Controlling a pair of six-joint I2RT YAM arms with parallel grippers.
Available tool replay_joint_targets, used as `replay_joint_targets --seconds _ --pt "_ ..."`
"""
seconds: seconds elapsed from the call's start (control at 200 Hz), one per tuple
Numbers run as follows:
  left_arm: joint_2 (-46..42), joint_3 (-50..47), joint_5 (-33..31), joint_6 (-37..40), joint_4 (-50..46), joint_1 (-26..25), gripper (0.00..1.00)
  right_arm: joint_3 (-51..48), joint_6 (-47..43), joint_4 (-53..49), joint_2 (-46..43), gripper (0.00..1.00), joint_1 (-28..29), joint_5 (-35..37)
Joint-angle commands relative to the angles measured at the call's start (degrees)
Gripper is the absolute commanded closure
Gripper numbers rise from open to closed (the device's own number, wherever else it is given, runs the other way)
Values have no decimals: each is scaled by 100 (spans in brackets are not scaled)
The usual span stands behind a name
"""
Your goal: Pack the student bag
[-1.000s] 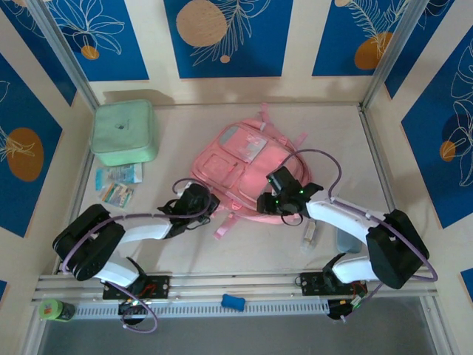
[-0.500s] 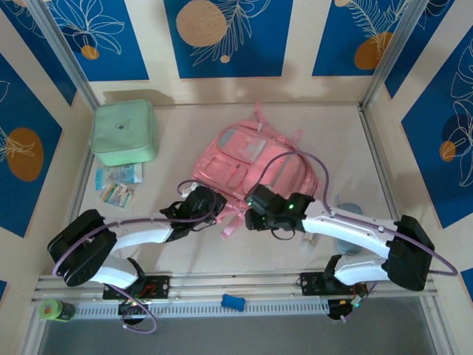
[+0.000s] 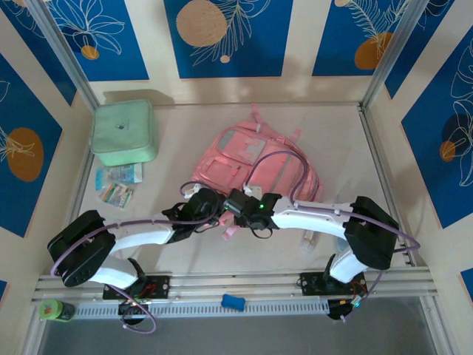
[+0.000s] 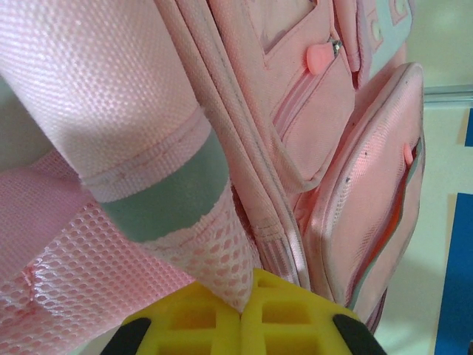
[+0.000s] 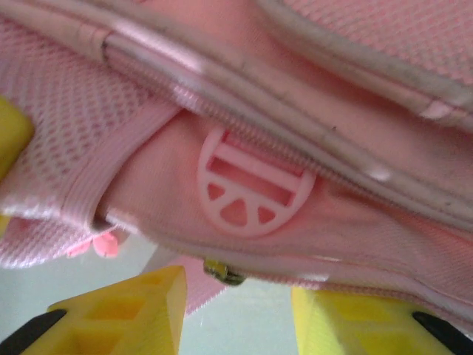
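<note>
- Moved since a second ago: right gripper [image 3: 230, 205], shifted from the 5 o'clock edge of the student bag [image 3: 255, 159] along to its 7 o'clock corner; left gripper [image 3: 214, 207] nudged slightly toward 3 o'clock.
- Now nose to nose at that corner, left gripper at 9 o'clock of the right one, very close; cannot tell whether touching.
- Left wrist view: yellow fingertips [image 4: 207, 322] pressed tight together, pinching the mesh end of a pink strap [image 4: 140, 140] just past its grey-green band.
- Right wrist view: jaws standing apart, clamping nothing; yellow fingers [image 5: 126, 307] at 7 and 5 o'clock of the frame, bare table [image 5: 244, 318] visible between them.
- Just ahead of those fingers, at 12 o'clock: the bag's zipped edge, with a round pink buckle [image 5: 251, 188] and a small metal zip pull [image 5: 224, 271] hanging below it.
- Student bag lying flat at mid-table, front pockets up, top end pointing to roughly 12 o'clock, near end toward both grippers.
- Mint green case [image 3: 124, 132] at 10 o'clock of the bag, well apart, in the far left corner.
- Two small printed packets [image 3: 118, 185] just at 6 o'clock of that case.
- Clear tube [image 3: 310, 238] at 5 o'clock of the bag, beside the right arm.
</note>
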Motion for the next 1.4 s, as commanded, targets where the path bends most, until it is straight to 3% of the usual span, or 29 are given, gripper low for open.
replay_joint_targets --seconds 0.0,0.135,0.435,0.815,1.161,1.396 --pt "-123 83 -176 -45 390 -119 100 340 717 -576 187 63 6 626" --pt "-155 82 -212 21 350 -119 100 265 797 -1054 34 65 49 563" --pt "-154 93 -212 124 406 -130 100 -286 230 -816 -612 72 166 -41" --pt "-151 131 -230 146 402 -128 100 61 -416 -256 181 60 120 -412" --pt "-129 117 -217 165 384 -125 100 -175 -836 126 -90 59 -18 412" --pt "-142 131 -256 189 292 -128 100 -162 -503 -348 -327 59 -115 759"
